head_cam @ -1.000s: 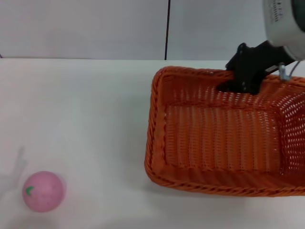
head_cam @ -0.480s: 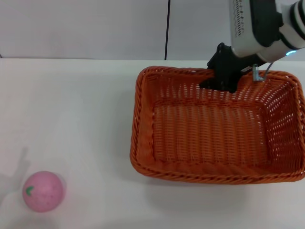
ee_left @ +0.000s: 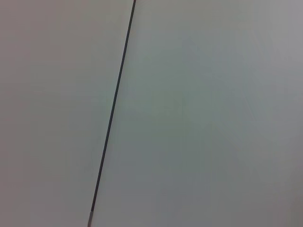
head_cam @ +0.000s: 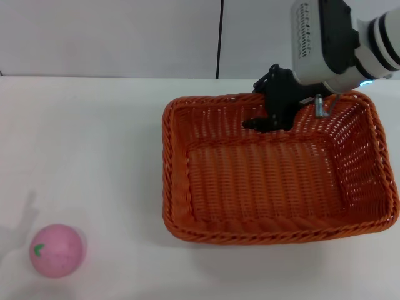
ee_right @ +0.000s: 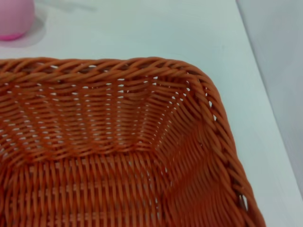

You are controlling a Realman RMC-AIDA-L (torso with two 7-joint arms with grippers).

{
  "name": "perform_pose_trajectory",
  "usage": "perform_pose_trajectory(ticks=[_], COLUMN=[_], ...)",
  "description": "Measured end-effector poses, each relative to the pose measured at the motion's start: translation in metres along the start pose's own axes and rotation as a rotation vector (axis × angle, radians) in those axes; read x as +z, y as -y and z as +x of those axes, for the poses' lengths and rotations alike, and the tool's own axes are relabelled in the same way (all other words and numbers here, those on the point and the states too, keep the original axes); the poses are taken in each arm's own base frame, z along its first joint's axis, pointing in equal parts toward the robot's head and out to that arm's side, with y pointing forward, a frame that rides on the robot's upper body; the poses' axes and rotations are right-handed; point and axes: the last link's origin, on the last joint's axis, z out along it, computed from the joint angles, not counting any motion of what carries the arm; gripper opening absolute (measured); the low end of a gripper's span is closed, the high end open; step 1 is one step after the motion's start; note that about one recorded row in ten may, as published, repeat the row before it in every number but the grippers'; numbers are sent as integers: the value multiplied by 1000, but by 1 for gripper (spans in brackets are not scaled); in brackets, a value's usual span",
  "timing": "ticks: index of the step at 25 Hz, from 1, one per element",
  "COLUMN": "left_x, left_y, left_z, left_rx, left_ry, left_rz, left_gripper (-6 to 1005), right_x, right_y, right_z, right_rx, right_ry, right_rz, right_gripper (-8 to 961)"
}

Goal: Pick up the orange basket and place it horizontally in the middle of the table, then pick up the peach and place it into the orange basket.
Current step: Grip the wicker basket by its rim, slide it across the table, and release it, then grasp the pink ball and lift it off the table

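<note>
The orange basket [head_cam: 262,181] sits open side up on the white table [head_cam: 94,137], right of centre, its long side running left to right. My right gripper [head_cam: 270,117] is at the middle of the basket's far rim, opening. The right wrist view looks down into a corner of the basket [ee_right: 118,142], with the peach [ee_right: 14,19] showing beyond the rim. The peach [head_cam: 56,250], pink with a small green mark, lies alone near the table's front left corner, well apart from the basket. My left gripper is out of view.
A pale wall with a black vertical seam [head_cam: 220,37] stands behind the table's far edge. The left wrist view shows only that wall and the seam [ee_left: 113,113]. Bare tabletop lies between the peach and the basket.
My right gripper has moved left with the basket, which has slid toward the table's middle and now shows whole. The peach has stayed put.
</note>
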Motion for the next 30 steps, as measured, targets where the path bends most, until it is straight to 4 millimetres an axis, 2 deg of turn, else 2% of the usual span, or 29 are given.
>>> perform_pose_trajectory(ticks=[3,7,11,16,17,20,21,22,23,25,26,27,28,30], left_x=[-3,-8,-12,-20,-23,-26,-26,-27,-27,-28,-28,-28,-28,-27], left_y=[3,13,20,31,37,42,42,43,45,46,45,45,45,44], left_z=[0,3,7,17,20,24,24,25,26,27,26,26,26,26], left_rx=[0,-32,-40,-37,-47,-75,-75,-82,-86,-85,-87,-87,-87,-87], left_ry=[13,51,82,177,249,365,365,398,443,482,502,502,502,518], left_rz=[-1,-23,-69,-184,-252,-347,-347,-370,-402,-428,-446,-446,-446,-466], left_gripper=[739,736,734,731,731,729,728,728,727,726,726,725,724,723], right_x=[-4,-17,-28,-55,-69,-89,-89,-99,-99,-108,-113,-123,-123,-131], right_y=[-3,-10,-19,-41,-52,-74,-74,-92,-92,-108,-115,-130,-130,-141], right_z=[4,5,13,29,37,53,53,67,67,79,86,102,102,115], right_rx=[31,90,137,264,332,417,417,464,464,496,515,559,559,595], right_ry=[44,240,323,494,594,756,756,871,871,985,1039,1134,1134,1206], right_rz=[30,95,142,239,289,360,360,412,412,478,512,575,575,619], right_gripper=[364,548,581,614,614,614,614,614,614,614,614,614,614,614])
